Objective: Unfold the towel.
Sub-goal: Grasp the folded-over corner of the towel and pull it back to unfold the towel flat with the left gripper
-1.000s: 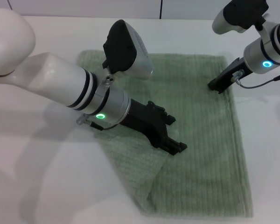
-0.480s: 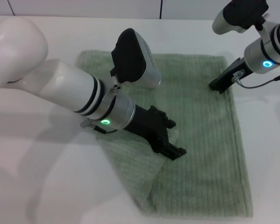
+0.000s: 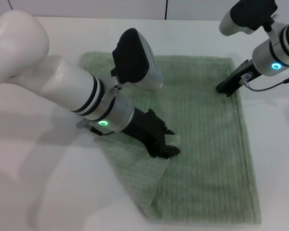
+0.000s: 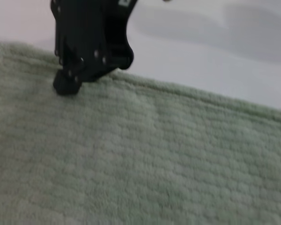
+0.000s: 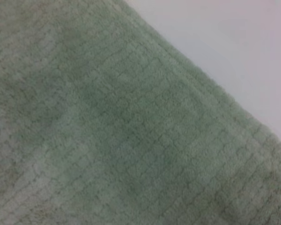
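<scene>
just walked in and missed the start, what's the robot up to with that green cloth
The robot is working on a pale green towel lying on a white table. Its left gripper is down on the folded layer near the towel's middle, at the flap's edge. The right gripper rests on the far right edge. The near left part of the towel is doubled over, so it is not yet unfolded.

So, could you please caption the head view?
Left gripper on the pale green terry towel; right gripper at its right edge.

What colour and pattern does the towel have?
The towel is pale sage green with a fine ribbed, grid-like weave; the right wrist view shows this best.
</scene>
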Robot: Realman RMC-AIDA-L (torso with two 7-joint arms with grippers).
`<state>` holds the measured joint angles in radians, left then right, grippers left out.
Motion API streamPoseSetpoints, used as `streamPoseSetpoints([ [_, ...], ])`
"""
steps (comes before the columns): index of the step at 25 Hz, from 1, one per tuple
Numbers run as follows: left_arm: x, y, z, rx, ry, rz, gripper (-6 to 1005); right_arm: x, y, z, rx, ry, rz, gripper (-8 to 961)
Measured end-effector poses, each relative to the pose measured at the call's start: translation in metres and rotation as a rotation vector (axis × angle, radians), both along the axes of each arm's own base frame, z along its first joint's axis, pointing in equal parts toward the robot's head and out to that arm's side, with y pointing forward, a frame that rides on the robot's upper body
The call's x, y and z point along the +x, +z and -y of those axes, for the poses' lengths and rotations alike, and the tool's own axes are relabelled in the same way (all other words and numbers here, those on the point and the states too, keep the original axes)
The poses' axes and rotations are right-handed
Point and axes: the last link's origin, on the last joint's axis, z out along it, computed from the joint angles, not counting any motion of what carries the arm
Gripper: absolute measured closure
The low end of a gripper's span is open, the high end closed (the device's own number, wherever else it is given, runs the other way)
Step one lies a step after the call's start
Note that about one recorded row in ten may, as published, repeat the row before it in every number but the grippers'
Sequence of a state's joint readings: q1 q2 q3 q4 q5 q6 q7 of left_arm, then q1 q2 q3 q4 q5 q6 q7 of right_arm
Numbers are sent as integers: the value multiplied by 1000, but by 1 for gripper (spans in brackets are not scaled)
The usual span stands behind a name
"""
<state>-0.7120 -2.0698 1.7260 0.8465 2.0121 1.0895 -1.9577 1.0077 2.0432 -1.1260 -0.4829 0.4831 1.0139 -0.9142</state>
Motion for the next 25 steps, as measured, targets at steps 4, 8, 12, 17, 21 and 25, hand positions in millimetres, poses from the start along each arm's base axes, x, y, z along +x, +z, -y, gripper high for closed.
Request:
streamPoseSetpoints([
  [4,1,7,-1,-21,-8,-12,567,0,0,0,0,0,0,952],
  [8,11,30,-3,-53,-2,40,651,1,0,1,-1,-2,0,951],
  [12,12,49,-3,-82,14,55,734,1,0,1,-1,-2,0,951],
  [17,7,68,-2,-126,55,33,839,1,-1,1,-1,-1,0,951],
  [21,5,80,-1,-134,76,47,910,1,-1,1,-1,-2,0,951],
  [25,5,93,2,-134,81,65,927,2,-1,1,-1,-2,0,951],
])
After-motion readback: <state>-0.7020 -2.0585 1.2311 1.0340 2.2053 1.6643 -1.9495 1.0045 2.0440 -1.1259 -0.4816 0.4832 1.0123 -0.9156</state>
